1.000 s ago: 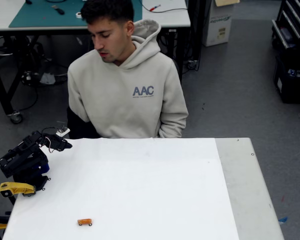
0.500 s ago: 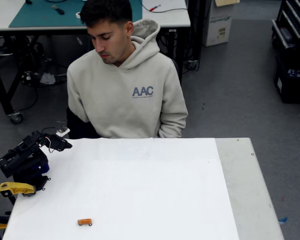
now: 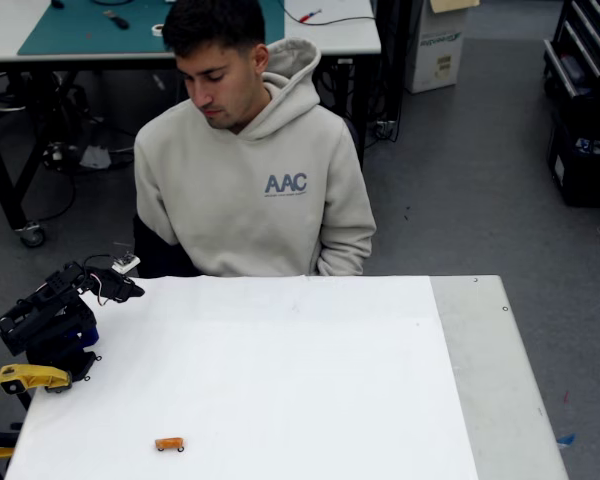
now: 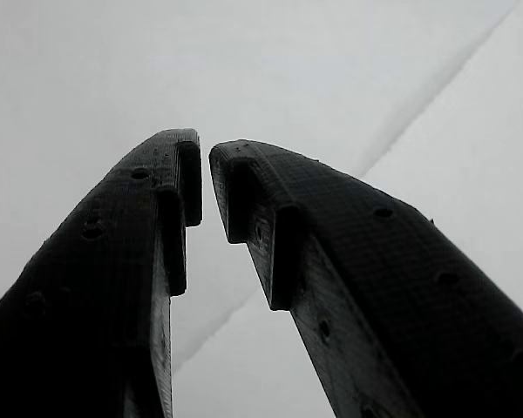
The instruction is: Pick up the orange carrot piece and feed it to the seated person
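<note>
Lying on its side near the front edge of the white table [image 3: 280,360], well apart from the black two-finger gripper [image 4: 206,174] whose tips are nearly closed on nothing, the tiny stubby orange carrot piece [image 3: 169,444] looks light, firm, roll-prone; best pinched across its middle.

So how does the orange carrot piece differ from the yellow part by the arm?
The orange carrot piece is smaller and stubby, while the yellow part is longer and larger. The carrot lies alone on the white sheet near its front edge; the yellow part sits at the left edge beneath the black arm. Both lie roughly horizontal in the fixed view.
</note>
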`<state>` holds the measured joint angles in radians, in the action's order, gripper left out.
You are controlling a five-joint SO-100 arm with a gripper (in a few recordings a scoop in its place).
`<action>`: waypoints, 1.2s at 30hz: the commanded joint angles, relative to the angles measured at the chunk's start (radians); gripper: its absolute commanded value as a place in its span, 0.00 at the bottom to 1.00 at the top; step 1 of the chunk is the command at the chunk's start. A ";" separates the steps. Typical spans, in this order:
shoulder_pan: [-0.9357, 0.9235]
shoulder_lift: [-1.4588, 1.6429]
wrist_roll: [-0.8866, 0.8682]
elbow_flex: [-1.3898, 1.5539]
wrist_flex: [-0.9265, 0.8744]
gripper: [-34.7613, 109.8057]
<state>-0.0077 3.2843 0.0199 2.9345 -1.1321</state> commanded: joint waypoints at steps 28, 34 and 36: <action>-0.307 -0.508 0.014 -0.611 0.011 0.22; -0.445 -0.726 0.014 -0.709 0.011 0.22; -0.499 -0.793 0.020 -0.741 0.011 0.22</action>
<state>-0.4387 2.5617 0.0276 2.2979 -1.1321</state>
